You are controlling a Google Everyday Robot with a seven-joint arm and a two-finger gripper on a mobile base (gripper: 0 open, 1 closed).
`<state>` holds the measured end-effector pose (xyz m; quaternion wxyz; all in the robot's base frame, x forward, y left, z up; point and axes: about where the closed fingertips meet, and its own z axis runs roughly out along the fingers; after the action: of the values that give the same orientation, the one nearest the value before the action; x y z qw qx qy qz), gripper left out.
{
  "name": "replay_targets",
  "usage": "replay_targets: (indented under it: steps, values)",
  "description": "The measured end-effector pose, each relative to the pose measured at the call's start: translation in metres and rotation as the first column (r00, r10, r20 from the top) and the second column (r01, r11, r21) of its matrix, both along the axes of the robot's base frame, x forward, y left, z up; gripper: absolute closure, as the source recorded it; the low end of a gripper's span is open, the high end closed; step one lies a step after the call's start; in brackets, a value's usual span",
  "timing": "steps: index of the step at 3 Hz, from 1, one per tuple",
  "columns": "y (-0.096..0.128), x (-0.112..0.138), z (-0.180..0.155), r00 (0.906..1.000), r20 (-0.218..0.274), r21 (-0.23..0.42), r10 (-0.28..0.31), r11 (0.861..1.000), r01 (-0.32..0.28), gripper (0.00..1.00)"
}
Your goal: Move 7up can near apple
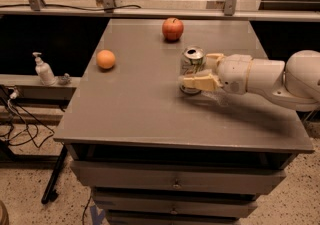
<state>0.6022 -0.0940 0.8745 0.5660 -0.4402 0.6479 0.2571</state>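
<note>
The 7up can (pixel 192 64) stands upright near the middle of the grey table (pixel 150 114), silver top showing. My gripper (pixel 202 71) reaches in from the right and is closing on the can, one cream finger (pixel 199 82) across its near side and the other (pixel 214 59) behind it. The red apple (pixel 172 29) sits at the table's far edge, some way behind and a little left of the can.
An orange fruit (pixel 106 59) lies on the table's left side. My white arm (pixel 270 76) stretches across the right part of the table. A soap dispenser (pixel 44 69) stands on a low ledge to the left. Drawers sit under the tabletop.
</note>
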Motion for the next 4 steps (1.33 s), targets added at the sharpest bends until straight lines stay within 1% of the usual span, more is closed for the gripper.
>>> replay_targets:
  steps: [1, 2, 3, 4]
  values:
    - [-0.001, 0.006, 0.016, 0.9999, 0.004, 0.003, -0.009, 1.000, 0.009, 0.87]
    - [0.006, 0.008, 0.048, 0.9999, 0.011, 0.014, 0.000, 1.000, 0.000, 1.00]
    - [0.006, 0.008, 0.048, 0.9999, 0.011, 0.014, 0.000, 1.000, 0.000, 1.00]
    - [0.015, 0.010, 0.059, 0.9997, 0.025, 0.040, 0.001, 0.999, -0.002, 1.00]
